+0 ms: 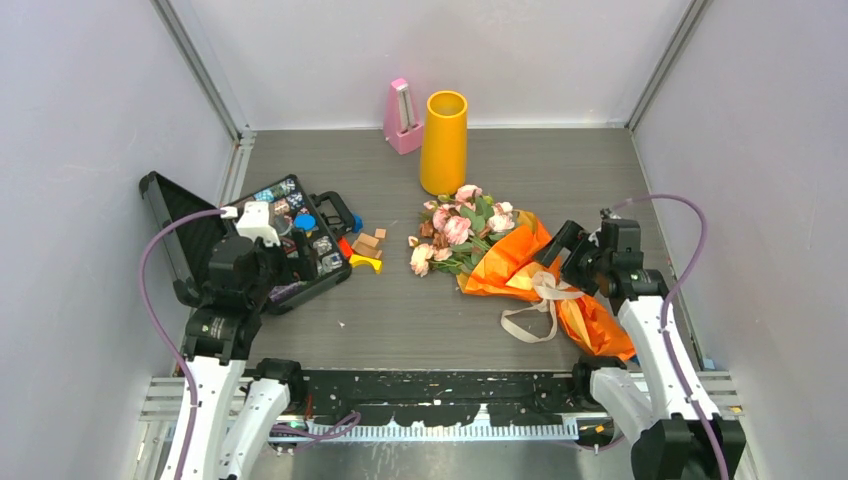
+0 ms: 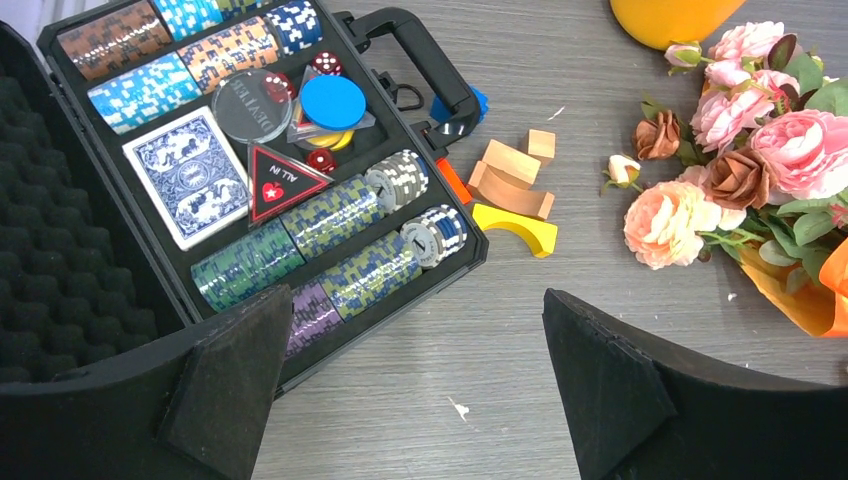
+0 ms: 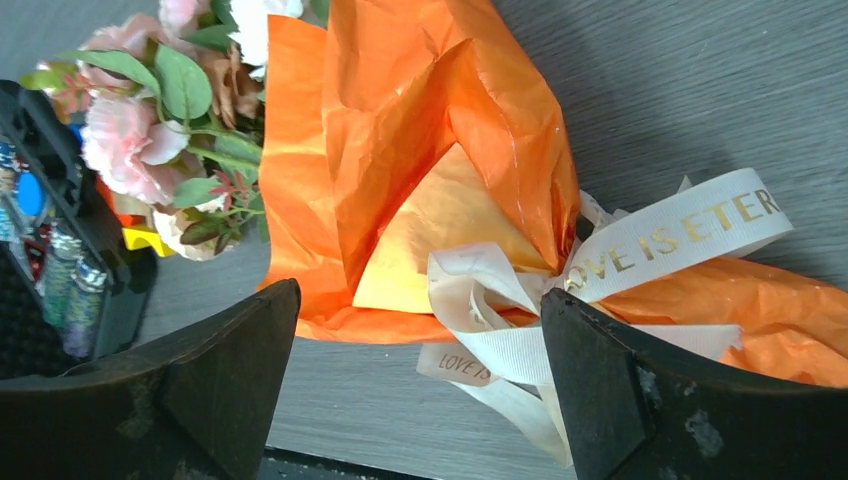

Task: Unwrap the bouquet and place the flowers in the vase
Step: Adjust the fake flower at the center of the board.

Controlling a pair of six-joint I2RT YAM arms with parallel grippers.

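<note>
Stems of the flowers are mostly hidden inside the orange paper; only the rose heads, leaves and some green stems show. In the top view the right arm covers the near edge of the paper. In the left wrist view the vase is cut off by the top edge.

The bouquet lies on the table right of centre, wrapped and tied, heads toward the vase. The vase stands upright at the back beside a pink metronome. The top rose is just beside the vase foot; contact cannot be told.

The beige ribbon reads "LOVE IS ETER", the rest cut off at its end; a lower tail reads "LOVE IS".

The poker chip case is open: a triangular marker reads "ALL IN", and a clear disc reads "DEALER". Chip values are too small to read. Wooden blocks lie beside the case.

Left gripper: jaws spread wide, nothing between them, above the case edge. Right gripper: jaws spread wide, straddling the ribbon tie, pinching nothing.
</note>
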